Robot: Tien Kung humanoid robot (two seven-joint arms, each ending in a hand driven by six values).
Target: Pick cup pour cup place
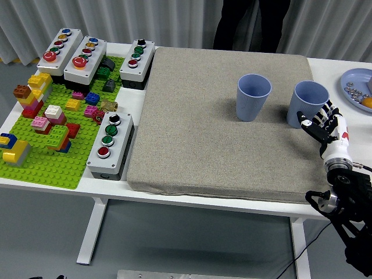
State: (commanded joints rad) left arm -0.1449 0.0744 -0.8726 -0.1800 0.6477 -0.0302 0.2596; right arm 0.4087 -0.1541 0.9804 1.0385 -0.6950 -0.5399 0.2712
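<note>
On the grey mat [221, 128], the right robot hand [325, 124], fingers spread, sits beside the right cup [308, 103]; a careless nudge could tip it before gripping.

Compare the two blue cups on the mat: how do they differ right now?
The left cup stands free near the middle of the mat; the right cup stands near the mat's right edge. The right hand is at the right cup's near side, with none by the left cup. Both are upright, blue and alike in shape.

Button boxes [110, 144], bricks [43, 125], perhaps beads [353, 87]
</note>
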